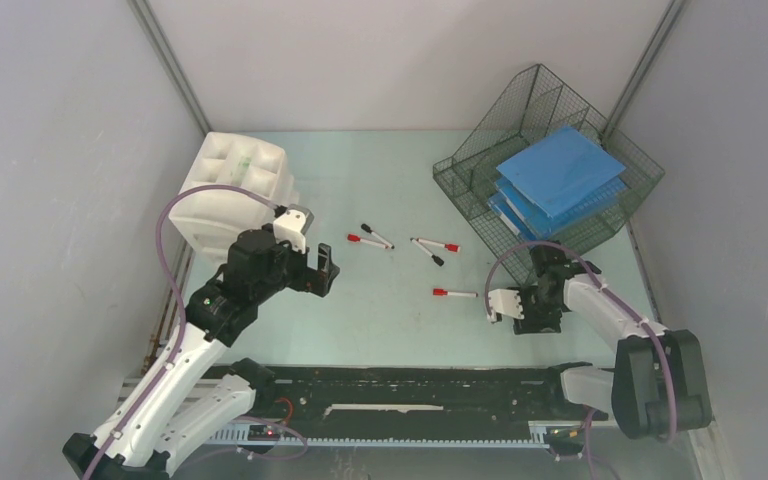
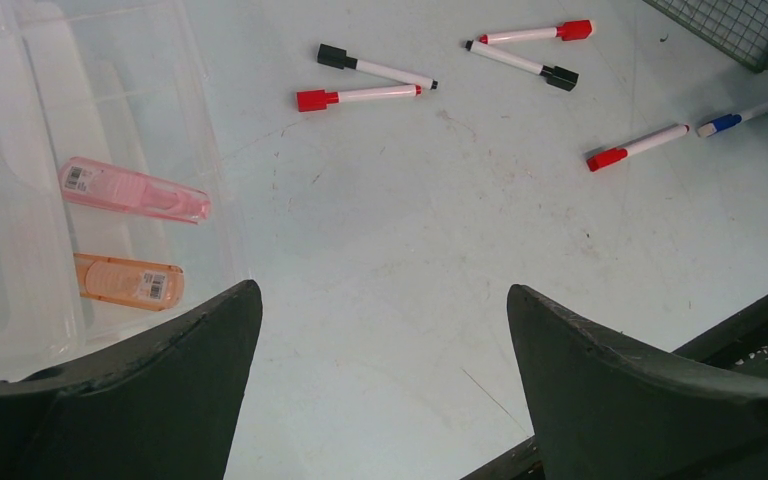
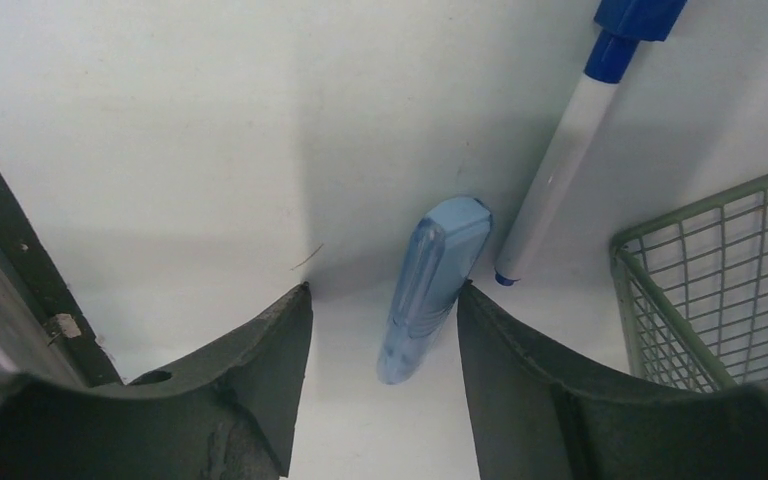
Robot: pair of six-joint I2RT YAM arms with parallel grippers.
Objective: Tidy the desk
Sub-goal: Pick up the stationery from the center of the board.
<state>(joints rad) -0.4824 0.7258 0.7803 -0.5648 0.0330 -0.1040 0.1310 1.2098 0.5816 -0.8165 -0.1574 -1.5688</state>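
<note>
From above, the desk [image 1: 380,325] fills the floor of the grey-walled cell, with a black rail [image 1: 410,395] along its near edge. A white drawer unit [image 1: 232,185] stands at the back left and a wire tray [image 1: 480,165] holding blue folders [image 1: 560,175] at the back right. Several markers [image 1: 455,293] lie scattered mid-desk. The left gripper [image 1: 322,272] hovers just beside the drawer unit, and the right gripper [image 1: 532,315] is low over the desk, near the tray's front corner. In the left wrist view the left gripper's jaws stand wide apart and hold nothing, with bare desk below them. To their left is the clear drawer, with a pink case [image 2: 132,190] and an orange case [image 2: 128,281] inside. Farther out lie two crossed-looking pairs of red- and black-capped markers, a lone red-capped marker [image 2: 638,146] and a blue-capped marker [image 2: 747,112]. In the right wrist view the right gripper's jaws are apart, straddling a pale blue case [image 3: 430,285] that lies flat on the desk, nearer one finger; contact cannot be told. The blue-capped marker lies just beside it, by the tray corner.
</note>
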